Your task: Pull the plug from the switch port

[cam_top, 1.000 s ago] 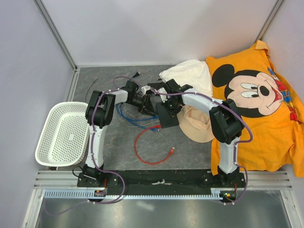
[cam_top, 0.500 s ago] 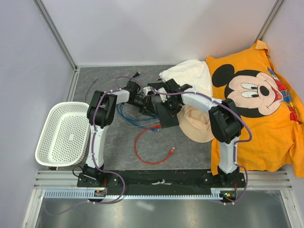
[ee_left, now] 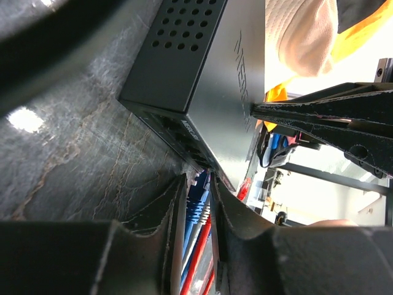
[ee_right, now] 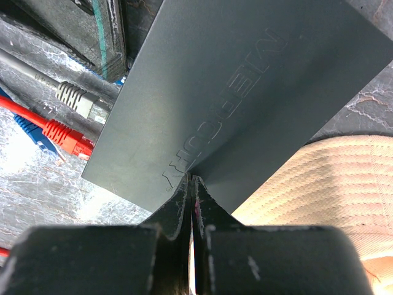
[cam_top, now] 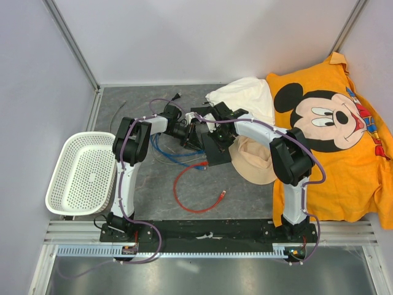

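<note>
The black switch point(cam_top: 218, 150) lies flat mid-table beside a tan hat point(cam_top: 255, 161). In the left wrist view its port edge point(ee_left: 184, 138) faces my left gripper point(ee_left: 198, 184), which is closing on a blue plug point(ee_left: 199, 208) seated in that edge, with grey and red cables running alongside. My right gripper point(ee_right: 194, 179) is shut, its tips pressed down on the switch's top face point(ee_right: 245, 80). Its fingers point(ee_left: 319, 114) show resting on the switch in the left wrist view. In the top view the left gripper point(cam_top: 186, 132) and right gripper point(cam_top: 212, 130) meet over the switch.
A grey plug point(ee_right: 77, 95) and a red plug point(ee_right: 61, 132) sit by the port edge. A red cable point(cam_top: 190, 187) and blue cables point(cam_top: 164, 150) loop in front. A white basket point(cam_top: 83, 175) stands left; an orange shirt point(cam_top: 334, 129) and white cloth point(cam_top: 242, 95) lie right.
The left arm has edged slightly toward the switch. The right arm and the switch have not visibly moved.
</note>
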Controlling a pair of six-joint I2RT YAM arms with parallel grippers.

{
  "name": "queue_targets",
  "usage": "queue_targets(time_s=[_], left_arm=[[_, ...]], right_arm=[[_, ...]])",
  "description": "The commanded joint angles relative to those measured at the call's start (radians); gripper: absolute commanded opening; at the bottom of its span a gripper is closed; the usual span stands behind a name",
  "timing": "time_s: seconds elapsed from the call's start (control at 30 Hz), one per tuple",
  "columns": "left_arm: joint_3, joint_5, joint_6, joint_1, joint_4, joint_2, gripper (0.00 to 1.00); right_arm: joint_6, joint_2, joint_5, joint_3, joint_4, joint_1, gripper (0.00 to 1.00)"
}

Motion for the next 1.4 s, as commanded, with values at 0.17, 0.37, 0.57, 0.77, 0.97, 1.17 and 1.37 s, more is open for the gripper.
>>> queue_targets(time_s=[0.17,0.37,0.57,0.77,0.97,1.17,1.37], left_arm=[[0.009,-0.019,0.059,-0.027,-0.036,0.01,0.07],[0.013,-0.027,0.069,-0.027,-0.042,0.011,0.02],[0.017,-0.052,0.132,-0.027,-0.086,0.008,0.02],[0.024,-0.053,0.209,-0.027,-0.17,0.011,0.02],[0.006,-0.073,0.305,-0.024,-0.25,-0.015,0.02],[-0.054,-0.099,0.336,-0.004,-0.261,-0.058,0.02],[-0.066,-0.108,0.364,0.042,-0.296,-0.078,0.02]], right_arm=[[-0.001,0.043,0.008,0.002,0.014,0.022,0.0],[0.0,0.049,0.022,0.007,0.015,0.025,0.0],[0.006,0.056,0.051,0.006,0.018,0.027,0.0],[0.025,0.081,0.106,-0.017,0.029,0.018,0.0],[0.042,0.112,0.109,-0.016,0.022,0.002,0.0],[0.048,0.13,0.118,0.002,0.025,0.001,0.0],[0.046,0.135,0.128,-0.004,0.023,0.002,0.0]])
